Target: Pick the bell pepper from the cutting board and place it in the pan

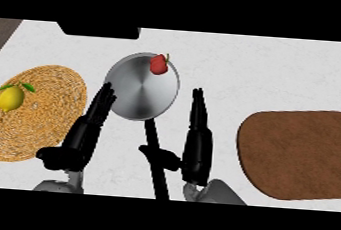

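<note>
A red bell pepper [158, 64] with a green stem lies in the silver pan [134, 92], close to its far rim. The pan's black handle [156, 158] runs toward me between my two hands. The brown cutting board [304, 154] at the right has nothing on it. My left hand [87, 128] stands just left of the pan, fingers straight and pointing away from me, holding nothing. To the right of the handle my right hand [197, 139] is likewise open, fingers straight, with its thumb reaching toward the handle.
A round woven mat [48, 103] at the left carries a yellow lemon [10, 98] with green leaves. A dark object [98, 30] sits at the counter's far edge. Wood flooring shows past the counter's top corners.
</note>
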Controlling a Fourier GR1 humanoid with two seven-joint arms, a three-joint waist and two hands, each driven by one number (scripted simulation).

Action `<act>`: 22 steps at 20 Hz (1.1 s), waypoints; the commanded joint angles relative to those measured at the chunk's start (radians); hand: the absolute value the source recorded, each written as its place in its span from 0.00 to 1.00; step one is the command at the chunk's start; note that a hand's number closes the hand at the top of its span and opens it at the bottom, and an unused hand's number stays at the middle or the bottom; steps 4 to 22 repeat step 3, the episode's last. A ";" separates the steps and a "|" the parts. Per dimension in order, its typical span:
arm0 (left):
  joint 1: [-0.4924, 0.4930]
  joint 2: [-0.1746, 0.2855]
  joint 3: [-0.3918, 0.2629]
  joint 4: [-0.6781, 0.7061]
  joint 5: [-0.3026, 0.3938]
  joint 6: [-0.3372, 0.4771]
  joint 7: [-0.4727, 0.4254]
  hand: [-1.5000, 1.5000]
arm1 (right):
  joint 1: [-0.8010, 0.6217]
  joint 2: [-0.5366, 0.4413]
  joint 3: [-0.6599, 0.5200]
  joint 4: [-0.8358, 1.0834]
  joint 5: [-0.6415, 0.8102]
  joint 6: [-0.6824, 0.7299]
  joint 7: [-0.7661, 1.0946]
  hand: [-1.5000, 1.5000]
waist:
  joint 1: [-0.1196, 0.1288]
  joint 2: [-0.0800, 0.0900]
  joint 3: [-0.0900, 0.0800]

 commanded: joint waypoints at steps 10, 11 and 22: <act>-0.041 -0.007 0.037 0.091 0.007 -0.023 -0.050 0.50 | -0.041 0.002 -0.012 0.103 0.070 -0.031 0.022 0.00 | 0.003 0.002 0.000; -0.041 -0.007 0.037 0.091 0.007 -0.023 -0.050 0.50 | -0.041 0.002 -0.012 0.103 0.070 -0.031 0.022 0.00 | 0.003 0.002 0.000; -0.041 -0.007 0.037 0.091 0.007 -0.023 -0.050 0.50 | -0.041 0.002 -0.012 0.103 0.070 -0.031 0.022 0.00 | 0.003 0.002 0.000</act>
